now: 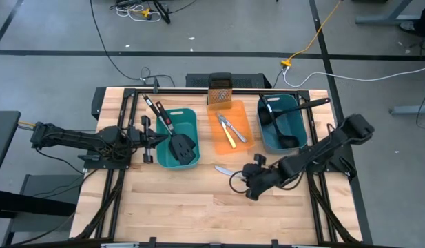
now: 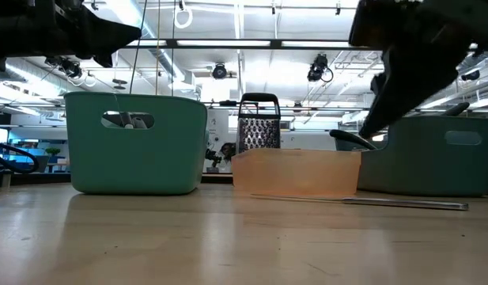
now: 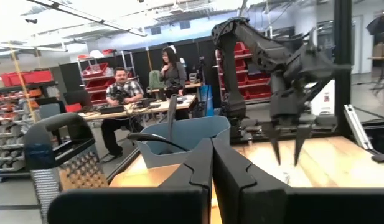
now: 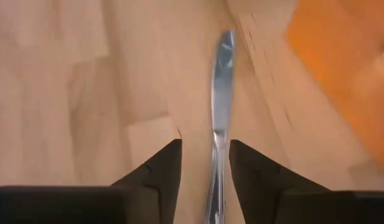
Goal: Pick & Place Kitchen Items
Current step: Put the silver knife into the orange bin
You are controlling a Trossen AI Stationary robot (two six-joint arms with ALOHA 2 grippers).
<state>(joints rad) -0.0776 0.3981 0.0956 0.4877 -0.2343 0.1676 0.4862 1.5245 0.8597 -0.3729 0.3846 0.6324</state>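
The table [image 1: 184, 207] carries two teal tubs and an orange tray [image 1: 233, 127] along its back edge, and my worry starts there: the tray sits close to where I am working, so a lift that swings wide could clip its front wall.

My right gripper [image 4: 205, 163] hangs over the table's middle, toward the front, fingers spread apart with nothing in them yet. The handle of the silver table knife [image 4: 220, 93] runs straight between them, so I judge the next move is to close and lift.

The knife lies flat on the wood, just in front of the tray's front edge, blade pointing away from my wrist. It is thin, smooth and bright, and that is the main risk: my fingers could close on the wood and skate over the handle, or pinch it so shallowly that it pivots and drops. A grip far from the balance point would let the blade droop.

My left gripper [image 3: 211, 168] waits at the table's left edge beside the left tub [image 1: 178, 138], its fingers pressed together on nothing. That tub already holds the black spatulas [image 1: 181, 145]; the right tub [image 1: 284, 120] holds the ladles [image 1: 274, 124], and the tray holds a yellow-handled knife [image 1: 228, 134] beside another silver one.
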